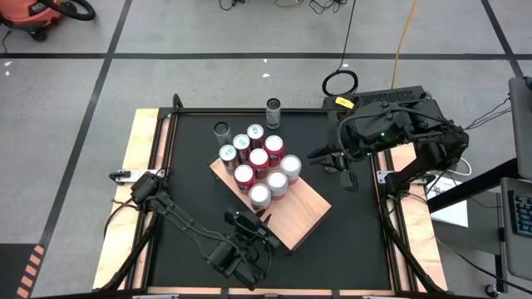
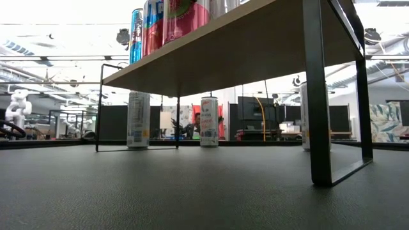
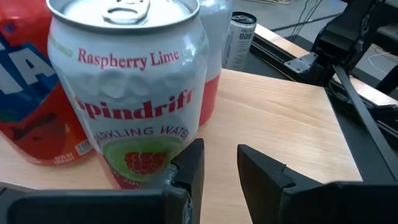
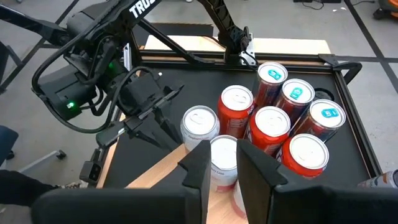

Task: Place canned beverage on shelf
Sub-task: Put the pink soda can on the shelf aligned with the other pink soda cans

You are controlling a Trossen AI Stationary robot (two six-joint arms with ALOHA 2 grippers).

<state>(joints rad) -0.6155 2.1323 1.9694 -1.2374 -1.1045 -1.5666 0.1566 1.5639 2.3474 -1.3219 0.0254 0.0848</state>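
Left hand (image 3: pixel 217 158) sits low at the edge of the shelf (image 1: pixel 299 216), fingers narrowly apart and empty, just beside the Raspberry Lime can (image 3: pixel 134 93), which stands upright on the wood at the end of the packed cluster. Right hand (image 1: pixel 337 162) waits over the tabletop (image 1: pixel 191 191), barely parted, holding nothing. That can looks sealed, probably hefty, stiff but dentable and slick, so a square pinch across mid-wall seems safest.
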